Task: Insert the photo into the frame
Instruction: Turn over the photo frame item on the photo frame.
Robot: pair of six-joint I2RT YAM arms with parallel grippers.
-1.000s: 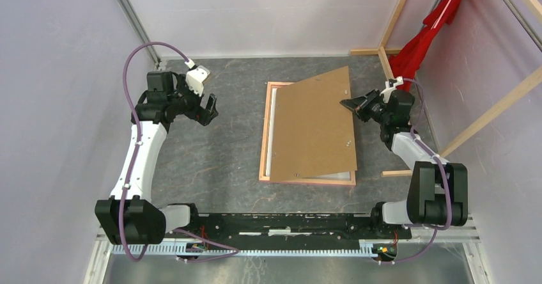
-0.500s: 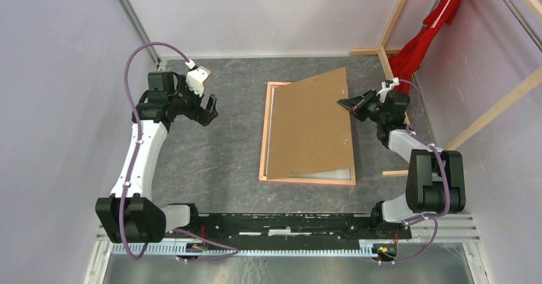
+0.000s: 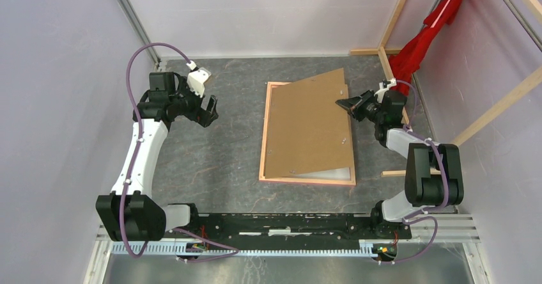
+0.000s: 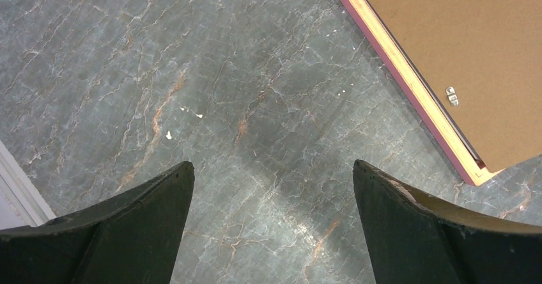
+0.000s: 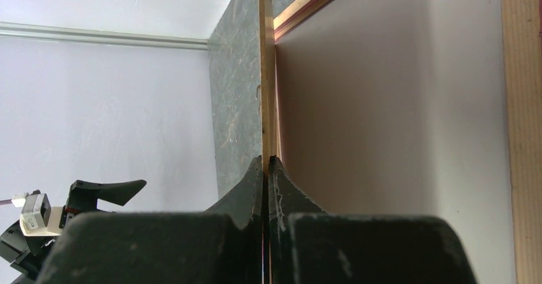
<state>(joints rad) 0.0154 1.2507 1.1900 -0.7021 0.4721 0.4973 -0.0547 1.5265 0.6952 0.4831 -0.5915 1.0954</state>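
The photo (image 3: 310, 127) lies brown hardboard back up, skewed across the frame (image 3: 263, 137), its far right corner past the frame's rail. My right gripper (image 3: 345, 103) is shut on the photo's right edge; in the right wrist view its closed jaws (image 5: 266, 159) pinch the thin board edge (image 5: 266, 73), held on edge above the frame's pale inner panel (image 5: 383, 137). My left gripper (image 3: 208, 110) hangs open over the bare table left of the frame, with nothing between its fingers (image 4: 271, 164). The frame's pink and tan rail (image 4: 409, 86) shows beside it.
A red cloth (image 3: 428, 34) hangs on bare wooden beams (image 3: 396, 15) at the back right. Another beam (image 3: 492, 114) slants along the right side. Pale walls enclose the grey marbled table (image 3: 217, 162) on three sides.
My right gripper has drawn the photo's right edge slightly to the left, and its arm has folded closer in. The left arm has barely moved.
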